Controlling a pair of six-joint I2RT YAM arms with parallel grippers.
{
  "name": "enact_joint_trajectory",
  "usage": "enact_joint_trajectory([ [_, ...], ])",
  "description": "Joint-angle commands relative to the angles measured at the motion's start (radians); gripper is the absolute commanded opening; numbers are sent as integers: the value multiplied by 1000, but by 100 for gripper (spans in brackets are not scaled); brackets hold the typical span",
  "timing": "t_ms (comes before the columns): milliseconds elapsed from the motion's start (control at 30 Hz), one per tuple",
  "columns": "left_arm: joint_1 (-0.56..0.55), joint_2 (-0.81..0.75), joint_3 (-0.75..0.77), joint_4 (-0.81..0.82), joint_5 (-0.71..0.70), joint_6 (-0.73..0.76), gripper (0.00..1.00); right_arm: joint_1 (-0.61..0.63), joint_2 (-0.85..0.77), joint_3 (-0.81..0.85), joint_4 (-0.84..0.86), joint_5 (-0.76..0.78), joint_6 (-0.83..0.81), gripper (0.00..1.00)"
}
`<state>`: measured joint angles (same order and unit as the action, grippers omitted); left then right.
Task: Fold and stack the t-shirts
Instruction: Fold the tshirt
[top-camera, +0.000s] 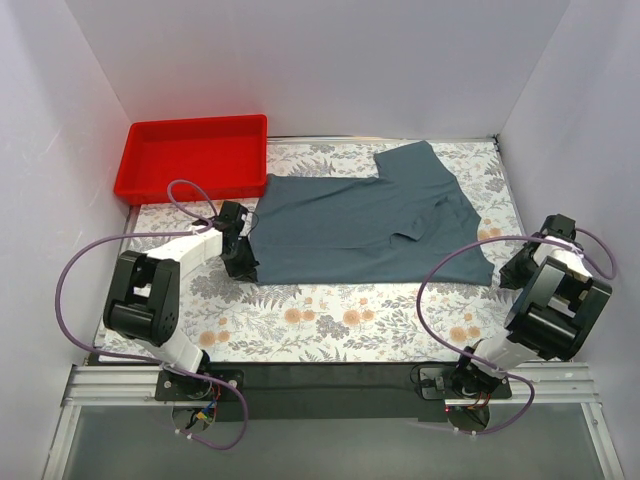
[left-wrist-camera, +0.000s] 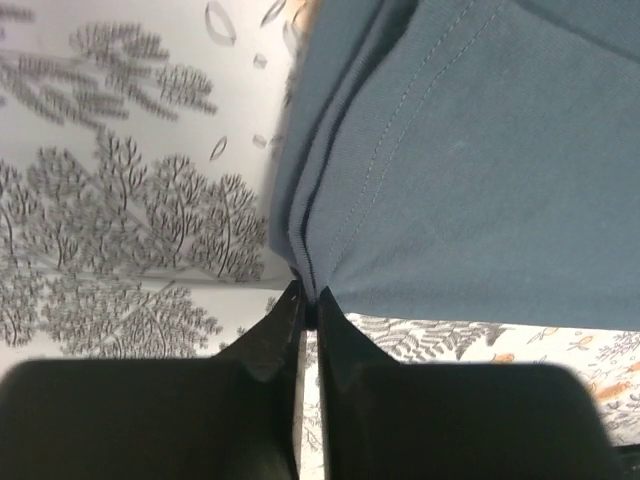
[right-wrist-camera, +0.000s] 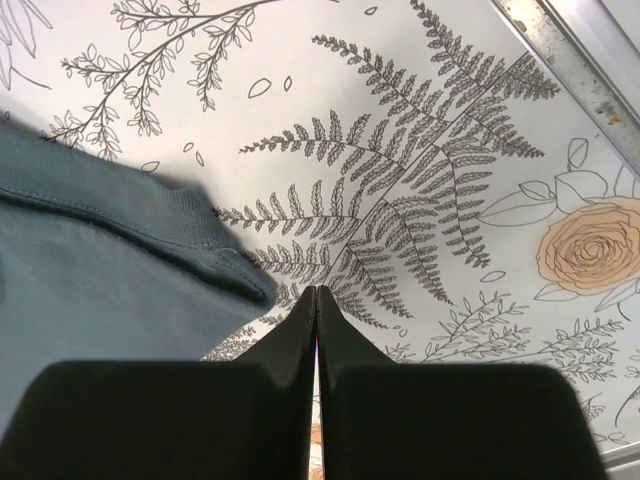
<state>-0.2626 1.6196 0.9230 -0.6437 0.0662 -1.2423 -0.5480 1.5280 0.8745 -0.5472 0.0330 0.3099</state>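
A slate blue-grey t-shirt (top-camera: 370, 225) lies flat and partly folded across the middle of the floral table, one sleeve pointing to the back. My left gripper (top-camera: 243, 262) is at its near left corner. In the left wrist view the jaws (left-wrist-camera: 311, 297) are shut on the shirt's layered hem edge (left-wrist-camera: 300, 240). My right gripper (top-camera: 512, 272) is just off the shirt's near right corner. In the right wrist view it (right-wrist-camera: 316, 292) is shut and empty, with the shirt's corner (right-wrist-camera: 225, 270) lying just left of the tips.
A red tray (top-camera: 200, 122) stands empty at the back left. White walls close in the table on the left, back and right. A metal rail (right-wrist-camera: 570, 60) runs along the table's right edge. The arms' cables loop over the near part of the table.
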Motion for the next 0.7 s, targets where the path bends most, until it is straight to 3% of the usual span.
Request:
enact_joint_trajectory([
  [0, 6, -67, -21, -70, -2, 1, 11, -4, -54, 17, -17, 9, -12, 3],
  [33, 6, -72, -15, -73, -8, 1, 11, -4, -57, 17, -17, 8, -15, 3],
  [167, 6, -99, 43, -93, -54, 17, 38, 77, -87, 72, -23, 22, -28, 19],
  [300, 6, -136, 109, -117, -109, 21, 57, 149, -124, 153, -25, 36, -32, 31],
  [433, -7, -170, 163, -113, -115, 20, 60, 269, -132, 213, 13, -27, -61, 39],
  [667, -121, -112, 209, -7, -68, 35, 59, 459, -2, 242, 151, -217, 67, 46],
])
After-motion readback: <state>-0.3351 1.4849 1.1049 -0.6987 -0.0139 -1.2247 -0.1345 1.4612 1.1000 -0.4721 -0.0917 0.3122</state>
